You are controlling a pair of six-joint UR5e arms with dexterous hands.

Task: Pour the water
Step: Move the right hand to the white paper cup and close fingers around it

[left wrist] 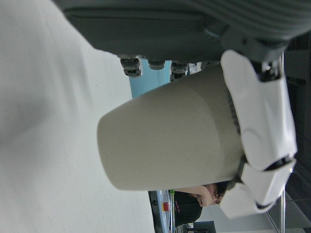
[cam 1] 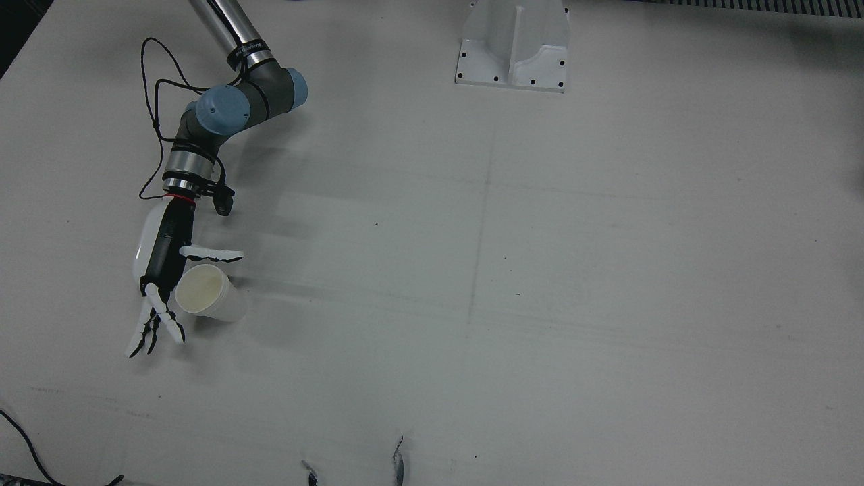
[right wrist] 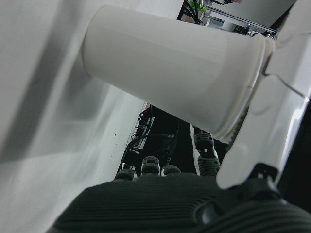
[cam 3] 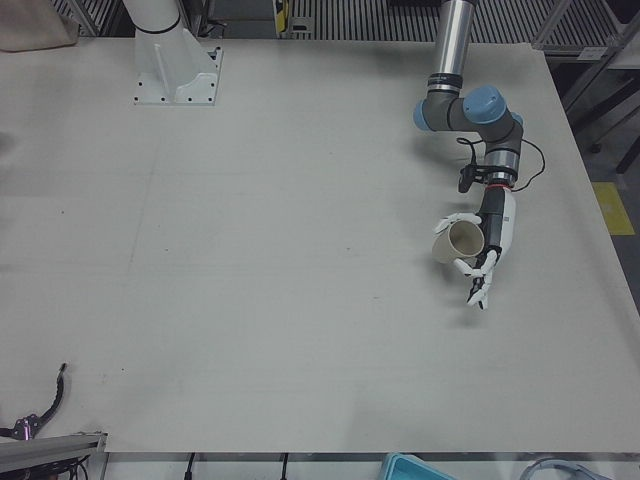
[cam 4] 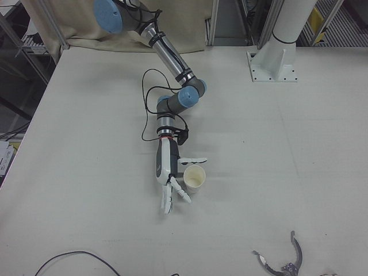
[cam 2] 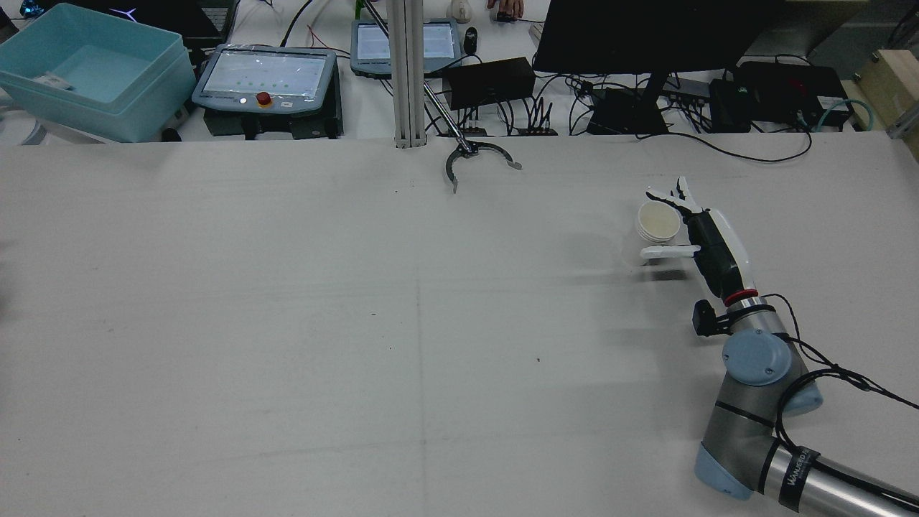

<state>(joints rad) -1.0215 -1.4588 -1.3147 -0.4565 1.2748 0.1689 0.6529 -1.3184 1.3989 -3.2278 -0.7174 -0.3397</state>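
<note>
Front view: right hand's [cam 1: 159,268] grip on cup [cam 1: 206,292] unclear.

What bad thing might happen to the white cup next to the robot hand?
1. The right hand has most fingers stretched straight past the white cup, not wrapped round it. Lifting now might drop it.
2. A nudge from the hand, which is close beside the cup, could tip it over.

I cannot tell if there is water inside.
</note>
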